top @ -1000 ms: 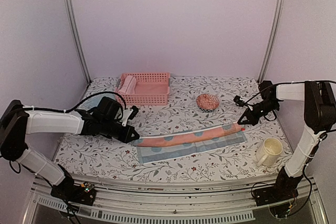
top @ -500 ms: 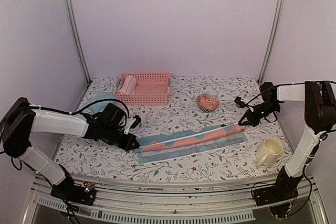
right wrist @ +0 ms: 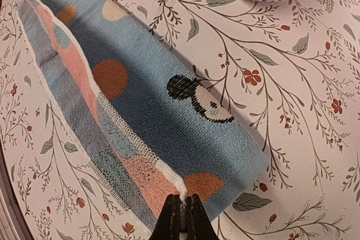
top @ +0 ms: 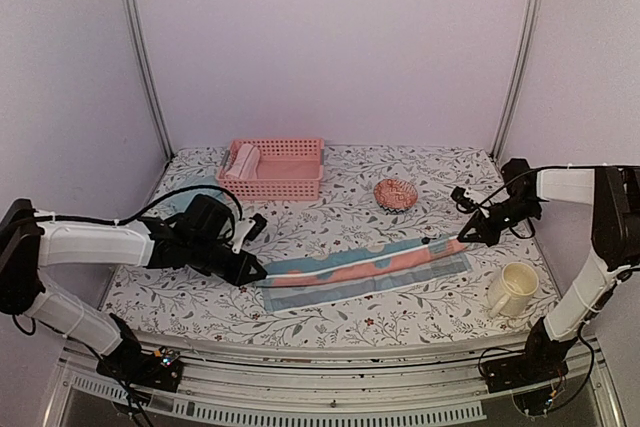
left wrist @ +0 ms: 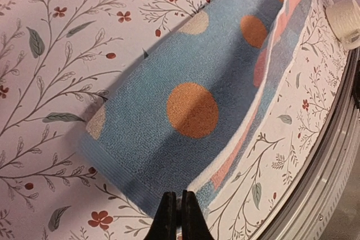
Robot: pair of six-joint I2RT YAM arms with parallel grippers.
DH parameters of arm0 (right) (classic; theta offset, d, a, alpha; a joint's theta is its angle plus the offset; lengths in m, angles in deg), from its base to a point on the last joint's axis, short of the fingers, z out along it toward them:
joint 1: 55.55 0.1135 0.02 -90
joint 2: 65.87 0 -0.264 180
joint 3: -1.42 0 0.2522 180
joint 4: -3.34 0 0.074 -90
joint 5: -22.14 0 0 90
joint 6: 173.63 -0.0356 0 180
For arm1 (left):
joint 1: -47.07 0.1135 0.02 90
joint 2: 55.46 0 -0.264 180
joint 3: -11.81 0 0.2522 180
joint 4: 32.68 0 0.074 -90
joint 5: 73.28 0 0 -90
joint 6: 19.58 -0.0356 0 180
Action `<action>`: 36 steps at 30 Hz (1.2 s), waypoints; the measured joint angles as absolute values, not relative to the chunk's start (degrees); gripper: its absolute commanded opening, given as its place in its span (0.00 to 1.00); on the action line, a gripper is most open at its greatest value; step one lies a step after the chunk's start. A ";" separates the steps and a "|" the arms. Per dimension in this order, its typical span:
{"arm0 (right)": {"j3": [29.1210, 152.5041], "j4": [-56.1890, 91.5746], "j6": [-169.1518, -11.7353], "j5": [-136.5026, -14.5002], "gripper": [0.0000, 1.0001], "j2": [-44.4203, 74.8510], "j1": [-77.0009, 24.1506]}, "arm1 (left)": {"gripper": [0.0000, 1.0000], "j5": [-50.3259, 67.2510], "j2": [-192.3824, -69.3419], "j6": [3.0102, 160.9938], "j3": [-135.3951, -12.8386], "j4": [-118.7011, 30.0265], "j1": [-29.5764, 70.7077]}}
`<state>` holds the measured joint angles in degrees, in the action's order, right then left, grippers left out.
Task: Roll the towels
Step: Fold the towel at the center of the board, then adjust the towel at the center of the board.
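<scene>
A: Where is the work right now?

B: On the spotted blue towel [top: 365, 265]. It lies on the tabletop [top: 330, 219] towards the near edge, between the two arms. It is doubled lengthwise into a narrow strip, with a salmon layer showing along the fold.

A: And the pincers?

B: Each is closed tight on one end. The left pincer [top: 250, 273] nips the near corner of the left end, and in its wrist view the fingertips [left wrist: 169, 215] meet on the cloth edge. The right pincer [top: 466, 240] does the same at the other end, just below the little woven face.

A: So which step is this?

B: I judge it to be the lengthwise fold being laid down and pulled straight. No rolling has begun on this one. One pink towel [top: 243, 160] sits rolled in the basket [top: 290, 185] at the far left.

A: How does the strip point?

B: Its long axis runs left to right across the tabletop. The right end is a little farther from the arms than the left.

A: What comes next?

B: Probably setting the ends flat and letting go. Then one short end has to be turned over and rolled along that axis, with the layers kept aligned.
</scene>
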<state>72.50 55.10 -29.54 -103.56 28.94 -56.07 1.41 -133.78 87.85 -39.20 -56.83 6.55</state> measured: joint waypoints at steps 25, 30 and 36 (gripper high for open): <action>55.73 47.49 -24.43 -100.20 0.52 5.84 -57.51 | 0.28 10.42 -125.61 93.21 -37.41 -58.30 0.30; 61.11 46.46 -28.08 -101.99 0.41 10.97 -57.46 | 0.20 12.54 -130.65 92.51 -41.48 -58.30 0.30; 70.27 45.81 -37.59 -100.57 0.28 21.94 -56.04 | 0.05 13.98 -139.40 95.37 -44.73 -57.97 0.30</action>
<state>70.27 45.81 -37.59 -100.57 21.94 -56.04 13.98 -139.40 95.37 -44.73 -57.97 0.30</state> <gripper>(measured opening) 0.346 0.107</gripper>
